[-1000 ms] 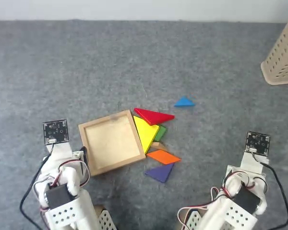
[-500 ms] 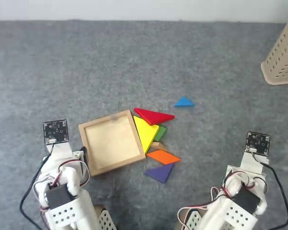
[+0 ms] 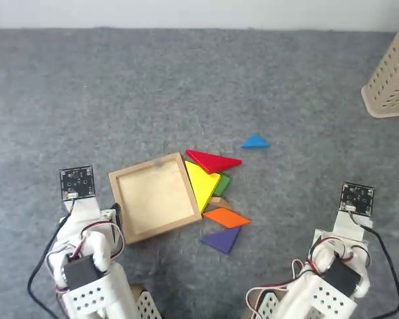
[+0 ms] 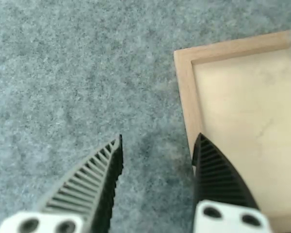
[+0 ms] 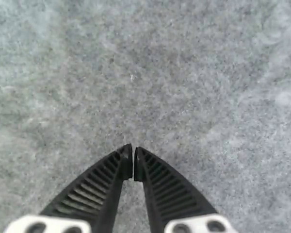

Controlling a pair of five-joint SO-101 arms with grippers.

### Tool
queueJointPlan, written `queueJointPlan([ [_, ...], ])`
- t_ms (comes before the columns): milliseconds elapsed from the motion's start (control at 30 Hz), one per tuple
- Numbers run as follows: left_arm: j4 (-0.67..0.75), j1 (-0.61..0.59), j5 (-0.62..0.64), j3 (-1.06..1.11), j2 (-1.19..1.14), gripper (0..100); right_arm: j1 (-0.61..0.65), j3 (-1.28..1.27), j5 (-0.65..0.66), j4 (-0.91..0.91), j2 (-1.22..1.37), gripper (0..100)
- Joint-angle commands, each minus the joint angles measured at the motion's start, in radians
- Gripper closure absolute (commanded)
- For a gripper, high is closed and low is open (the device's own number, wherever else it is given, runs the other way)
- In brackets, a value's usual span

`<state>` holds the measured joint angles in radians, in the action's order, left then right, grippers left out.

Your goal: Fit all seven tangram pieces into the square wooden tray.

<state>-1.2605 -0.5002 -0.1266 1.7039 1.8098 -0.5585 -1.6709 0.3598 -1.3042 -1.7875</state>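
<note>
- The square wooden tray [image 3: 156, 197] lies flat on the grey-felted bench [image 3: 186, 86], turned slightly askew, just in front of the left arm [image 3: 86, 256].
- All seven pieces lie outside the tray, on its side nearer the right arm [image 3: 339, 266].
- The yellow triangle [image 3: 201, 183] lies against the tray's edge. The red triangle [image 3: 213, 161] touches it on the far side, and the green piece [image 3: 223, 183] is tucked in beside them.
- A small wood-coloured piece [image 3: 219, 201] sits between the yellow triangle and the orange parallelogram [image 3: 226, 216]. The purple triangle [image 3: 221, 238] lies just nearer the arms than the orange one.
- The blue triangle [image 3: 255, 141] lies alone, apart from the cluster, farther from the arms.
- The left end effector [image 4: 159, 139] is spread wide and grips nothing. One finger is over the tray's rim near a corner and the other is over bare felt.
- The right end effector [image 5: 133, 148] has its tips pressed together with nothing between them, above bare felt.
- A beige perforated basket [image 3: 389, 73] stands at the bench's far corner, well apart from the pieces.
</note>
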Motion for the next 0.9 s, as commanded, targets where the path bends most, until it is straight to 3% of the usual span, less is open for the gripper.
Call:
queueJointPlan([
  [0, -0.003, 0.000, 0.009, -0.019, 0.012, 77, -0.010, -0.014, 0.015, -0.007, -0.025, 99.1],
  [400, -0.003, 0.000, 0.009, -0.019, 0.012, 77, -0.010, -0.014, 0.015, -0.007, -0.025, 99.1],
  [733, -0.003, 0.000, 0.009, -0.019, 0.012, 77, 0.070, -0.014, 0.011, -0.004, -0.027, 99.1],
  [867, -0.003, 0.000, 0.009, -0.019, 0.012, 77, 0.088, -0.014, 0.015, 0.122, -0.028, 98.9],
])
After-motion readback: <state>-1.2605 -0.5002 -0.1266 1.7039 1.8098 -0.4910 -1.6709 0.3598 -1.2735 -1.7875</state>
